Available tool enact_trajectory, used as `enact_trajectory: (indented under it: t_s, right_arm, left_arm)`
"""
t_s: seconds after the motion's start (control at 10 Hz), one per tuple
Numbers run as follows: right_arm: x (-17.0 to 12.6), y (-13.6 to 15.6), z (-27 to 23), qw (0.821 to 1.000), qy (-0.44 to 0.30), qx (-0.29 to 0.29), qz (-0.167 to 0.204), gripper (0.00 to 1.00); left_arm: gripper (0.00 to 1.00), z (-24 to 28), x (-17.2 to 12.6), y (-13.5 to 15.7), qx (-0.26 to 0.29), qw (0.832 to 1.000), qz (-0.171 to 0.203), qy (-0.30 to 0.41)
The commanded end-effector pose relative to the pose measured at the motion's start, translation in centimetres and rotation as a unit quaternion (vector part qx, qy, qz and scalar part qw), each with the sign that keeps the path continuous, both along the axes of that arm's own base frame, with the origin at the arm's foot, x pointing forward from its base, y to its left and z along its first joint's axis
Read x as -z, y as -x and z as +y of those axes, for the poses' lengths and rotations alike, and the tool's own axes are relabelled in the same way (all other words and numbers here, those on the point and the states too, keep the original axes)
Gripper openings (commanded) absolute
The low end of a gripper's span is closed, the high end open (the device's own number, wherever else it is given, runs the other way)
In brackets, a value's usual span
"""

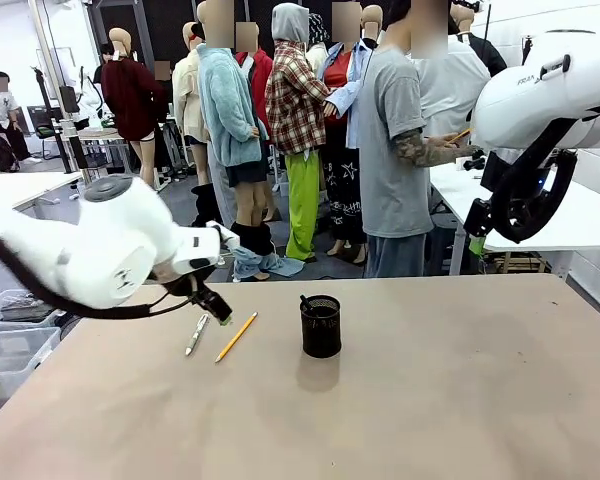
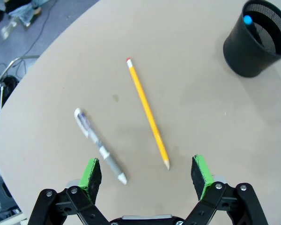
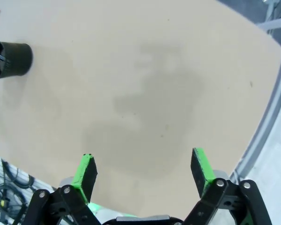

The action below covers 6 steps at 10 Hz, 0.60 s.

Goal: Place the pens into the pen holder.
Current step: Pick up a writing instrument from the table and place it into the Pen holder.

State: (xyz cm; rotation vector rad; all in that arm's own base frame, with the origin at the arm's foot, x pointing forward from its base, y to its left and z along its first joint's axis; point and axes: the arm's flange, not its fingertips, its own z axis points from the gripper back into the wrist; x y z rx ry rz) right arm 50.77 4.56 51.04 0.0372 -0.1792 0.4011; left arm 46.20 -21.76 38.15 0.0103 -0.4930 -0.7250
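A silver-white pen and a yellow-orange pencil lie side by side on the brown table, left of the black mesh pen holder. A dark pen with a blue tip stands inside the holder. My left gripper hangs open just above the near ends of the pen and pencil, touching neither. In the front view the left gripper is over the silver-white pen and the pencil. My right gripper is open and empty, high above bare table, far from the holder.
The right arm is raised at the table's right side. A person in a grey shirt stands beyond the far edge, with more people behind. Plastic bins sit on the floor at the left. The table's rounded edge runs near the right gripper.
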Motion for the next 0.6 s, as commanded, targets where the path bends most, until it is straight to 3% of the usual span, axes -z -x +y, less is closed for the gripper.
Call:
enact_trajectory:
  t_s: [0.0, 0.2, 0.5]
  right_arm:
    - [0.0, 0.0, -0.1, 1.000, 0.008, 0.002, 0.000, 1.00]
    - [0.0, 0.0, -0.1, 1.000, 0.008, 0.002, 0.000, 1.00]
    - [0.0, 0.0, -0.1, 1.000, 0.008, 0.002, 0.000, 1.00]
  left_arm:
    - [1.00, -3.4, 1.4, -3.7, -0.004, 0.999, 0.031, -0.026]
    - [1.00, -5.1, 3.2, -6.7, -0.002, 0.997, 0.060, -0.048]
    - [1.00, -6.0, 5.5, -8.5, -0.002, 0.993, 0.101, -0.064]
